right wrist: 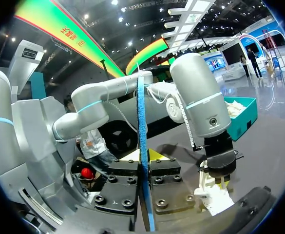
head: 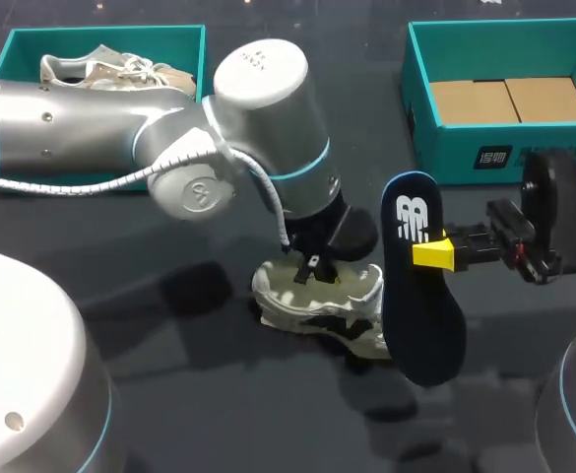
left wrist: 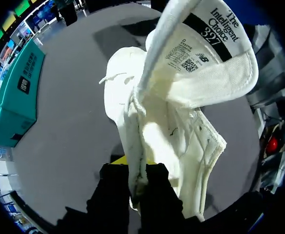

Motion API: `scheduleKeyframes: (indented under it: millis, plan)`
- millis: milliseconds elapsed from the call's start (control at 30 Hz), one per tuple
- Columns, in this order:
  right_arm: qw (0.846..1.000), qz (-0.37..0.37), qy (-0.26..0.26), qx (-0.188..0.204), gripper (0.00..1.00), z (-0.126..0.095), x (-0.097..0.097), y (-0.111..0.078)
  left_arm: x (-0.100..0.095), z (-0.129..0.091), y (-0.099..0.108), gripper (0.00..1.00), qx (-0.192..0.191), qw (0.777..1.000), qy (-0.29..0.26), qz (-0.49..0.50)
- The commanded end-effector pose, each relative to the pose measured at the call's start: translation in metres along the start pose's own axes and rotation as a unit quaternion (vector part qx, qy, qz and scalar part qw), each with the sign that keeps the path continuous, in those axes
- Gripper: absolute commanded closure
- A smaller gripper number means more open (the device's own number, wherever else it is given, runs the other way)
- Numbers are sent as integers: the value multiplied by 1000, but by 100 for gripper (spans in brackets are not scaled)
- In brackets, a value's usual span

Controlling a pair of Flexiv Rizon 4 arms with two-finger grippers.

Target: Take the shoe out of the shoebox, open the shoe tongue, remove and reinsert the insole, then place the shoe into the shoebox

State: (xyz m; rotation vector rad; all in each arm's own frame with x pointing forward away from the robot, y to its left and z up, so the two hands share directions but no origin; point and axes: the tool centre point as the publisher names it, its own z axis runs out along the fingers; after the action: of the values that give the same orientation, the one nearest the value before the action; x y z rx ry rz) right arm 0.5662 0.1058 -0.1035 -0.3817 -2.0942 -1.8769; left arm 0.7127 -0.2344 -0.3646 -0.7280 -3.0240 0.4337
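Shoe [head: 322, 305]: I see it on the table under my left gripper [head: 312, 268], its tongue [left wrist: 205, 58] flipped up ahead of the fingers.
Left gripper: pinching the shoe's white upper edge (one finger on either side of it).
Insole [head: 420, 286]: dark blue, out of the shoe, standing on edge between the fingers of my right gripper [head: 435, 254], held up well above the height of the shoe.
Right gripper: clamped on the insole.
Shoebox [head: 484, 163]: teal, beyond the right gripper, well apart from the shoe.
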Motion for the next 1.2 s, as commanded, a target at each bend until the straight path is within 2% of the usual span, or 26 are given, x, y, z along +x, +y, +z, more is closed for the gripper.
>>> scheduleKeyframes:
  millis: [33,100,133,500,667,833,967,1000,1200]
  plan:
    - [1000,1,-2,0,100,1,1,0,-4,-23,10,100,52,995,43,70]
    - [1000,1,-2,0,100,1,1,0,-3,-28,8,100,53,992,41,110]
    - [1000,1,-2,0,100,1,1,0,-1,-32,7,100,44,992,23,118]
    - [1000,1,-2,0,100,1,1,0,-1,-32,7,100,44,992,23,118]
    - [1000,1,-2,0,100,1,1,0,-3,-41,8,100,62,972,47,223]
    - [1000,1,-2,0,100,1,1,0,-2,-43,4,100,40,948,58,312]
    - [1000,1,-2,0,100,1,1,0,-3,-45,0,100,36,934,63,349]
    - [1000,1,-2,0,100,1,1,0,-3,-44,-1,100,38,924,69,373]
    - [1000,1,-2,0,100,1,1,0,-2,-38,-7,100,33,910,83,406]
